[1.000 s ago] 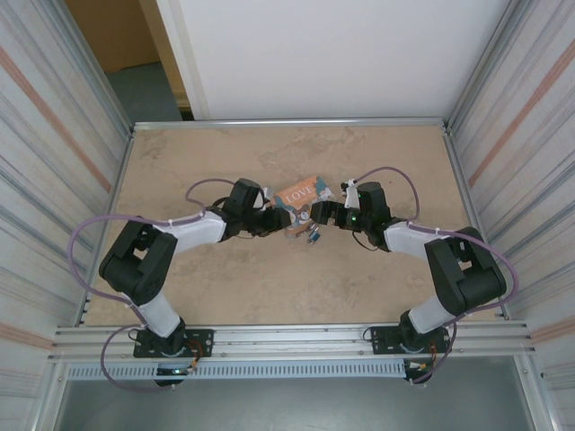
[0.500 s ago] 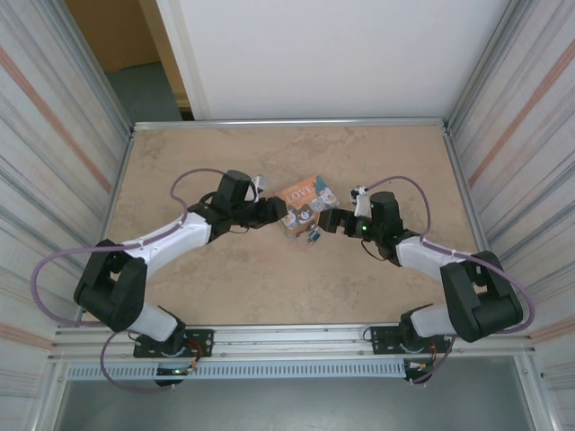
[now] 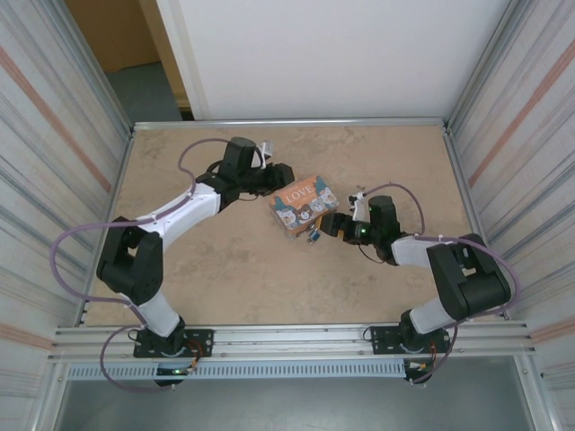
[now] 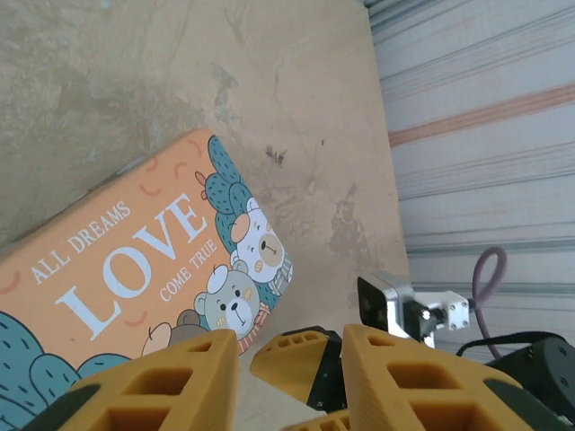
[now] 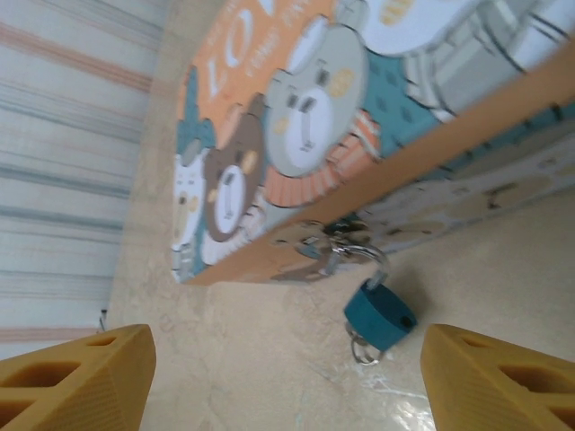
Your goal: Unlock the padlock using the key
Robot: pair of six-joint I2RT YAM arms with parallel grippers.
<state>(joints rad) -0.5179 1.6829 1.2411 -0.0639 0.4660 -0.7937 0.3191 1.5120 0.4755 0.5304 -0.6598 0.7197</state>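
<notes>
On the left, the left gripper [image 3: 280, 175] is raised well above the table, with a tin box [image 3: 301, 203] printed with bears just beyond its fingertips. Its yellow fingers [image 4: 153, 382] are parted and nothing is grasped between them. The small blue padlock [image 5: 379, 314] is hung from the box's latch and rests on the table [image 3: 225, 269]. It lies ahead of the right gripper [image 5: 283, 348], between its fingers and nearer one than the other. Those fingers are spread wide and empty. The approach to the lock seems to be the step in hand. Next, the key must be found and gripped. No key can be identified: only a small ring is seen under the lock, and the keyhole is hidden. In both wrist views the fingers are cut off by the frame edge.
</notes>
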